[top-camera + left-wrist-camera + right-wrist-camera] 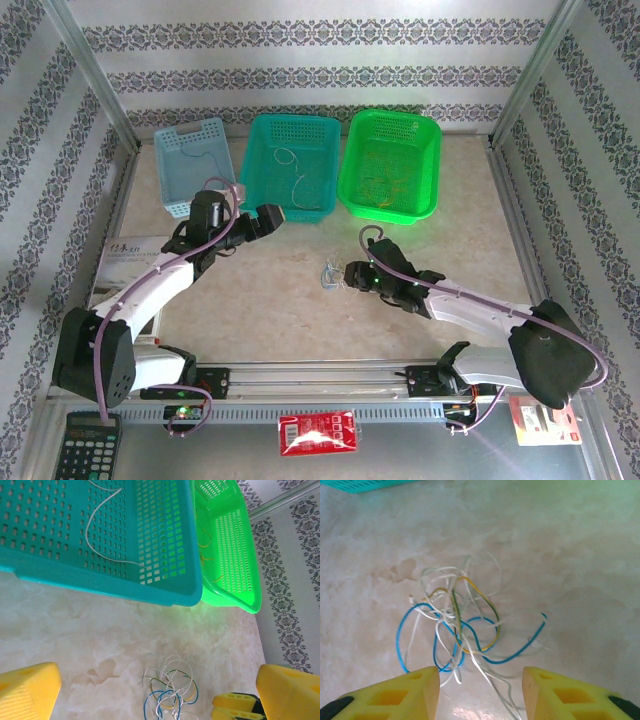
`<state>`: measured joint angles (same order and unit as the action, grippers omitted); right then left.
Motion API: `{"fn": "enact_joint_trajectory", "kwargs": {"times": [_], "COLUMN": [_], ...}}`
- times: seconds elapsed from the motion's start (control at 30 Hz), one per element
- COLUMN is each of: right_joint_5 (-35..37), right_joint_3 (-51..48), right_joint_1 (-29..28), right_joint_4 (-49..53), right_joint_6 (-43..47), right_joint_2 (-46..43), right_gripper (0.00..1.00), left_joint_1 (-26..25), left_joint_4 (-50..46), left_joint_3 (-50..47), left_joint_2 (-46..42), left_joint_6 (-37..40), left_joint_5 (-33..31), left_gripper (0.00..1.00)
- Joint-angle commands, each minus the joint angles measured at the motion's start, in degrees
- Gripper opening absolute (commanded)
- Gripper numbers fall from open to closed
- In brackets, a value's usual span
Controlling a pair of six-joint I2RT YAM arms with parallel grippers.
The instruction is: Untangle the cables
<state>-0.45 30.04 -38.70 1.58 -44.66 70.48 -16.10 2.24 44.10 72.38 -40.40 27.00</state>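
Observation:
The cables [330,278] lie in one tangle of blue, yellow-orange and white strands on the marble table, mid-centre. My right gripper [352,277] sits just right of the tangle. In the right wrist view it [481,680] stands open and low, with the cables [460,625] just ahead and a few white strands trailing between its fingers. My left gripper [272,215] hovers near the teal basket [288,165], up and left of the tangle. In the left wrist view it [157,680] is open and holds nothing, with the cables [170,692] below it.
Three baskets line the back: light blue [196,160], teal [100,580] holding a white wire [100,530], and green [390,160] holding orange strands [205,555]. A booklet [130,260] lies at the left. A calculator [85,445] and a red packet [317,433] sit at the near edge.

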Motion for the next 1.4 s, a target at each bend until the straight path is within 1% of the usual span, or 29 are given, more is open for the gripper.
{"fn": "enact_joint_trajectory", "kwargs": {"times": [0.0,0.1,0.3,0.37,0.47,0.6,0.7,0.8,0.9,0.93,1.03,1.07,1.2,1.37], "right_joint_5": [-2.1,-3.9,-5.8,-5.9,-6.3,-7.3,-7.7,-8.1,-8.5,-8.6,-8.8,-8.9,-9.5,-9.7], "right_joint_3": [-1.2,-1.6,-1.8,-1.9,-2.3,-2.3,-2.1,-1.8,-2.0,-2.2,-3.0,-3.3,-4.3,-4.4], "right_joint_1": [1.4,2.4,3.8,3.8,4.0,4.1,4.2,4.5,4.8,4.9,5.5,5.7,7.0,9.1], "right_joint_4": [-4.5,-6.9,-8.0,-8.2,-9.2,-11.5,-13.0,-13.7,-13.9,-14.0,-14.3,-14.3,-14.3,-10.8], "right_joint_6": [-3.0,-4.3,-5.3,-5.7,-6.7,-7.5,-7.7,-7.7,-7.5,-7.4,-6.4,-5.9,-3.7,-3.2], "right_joint_2": [1.3,2.4,4.0,4.4,5.6,7.7,8.7,9.1,8.4,8.0,6.0,5.2,0.9,-2.7], "right_gripper": [0.44,0.43,0.4,0.41,0.45,0.45,0.41,0.33,0.21,0.16,0.03,0.0,0.0,0.0], "left_joint_1": [-1.4,-2.4,-3.5,-3.8,-4.0,-4.4,-4.5,-4.7,-4.9,-5.0,-5.2,-5.1,-5.3,-5.5], "left_joint_4": [2.9,3.2,3.1,3.0,2.7,2.7,2.7,2.7,2.6,2.7,2.9,3.0,3.2,3.2], "left_joint_3": [0.9,1.0,1.8,2.2,3.0,3.7,3.9,4.0,4.0,4.0,3.8,3.8,4.0,4.3], "left_joint_2": [0.7,0.9,0.9,0.9,1.0,1.1,1.3,1.4,1.3,1.2,1.2,1.2,1.2,0.9], "left_joint_6": [-0.9,-0.9,-0.9,-0.9,-0.8,-0.8,-0.8,-0.7,-0.6,-0.6,-0.7,-0.7,-0.8,-0.8], "left_joint_5": [0.6,0.0,-0.9,-1.0,-1.1,-1.1,-1.1,-1.2,-1.4,-1.5,-1.7,-1.7,-1.6,-1.7], "left_gripper": [1.0,1.0,1.0,1.0,1.0,1.0,1.0,1.0,1.0,1.0,1.0,1.0,1.0,1.0]}}
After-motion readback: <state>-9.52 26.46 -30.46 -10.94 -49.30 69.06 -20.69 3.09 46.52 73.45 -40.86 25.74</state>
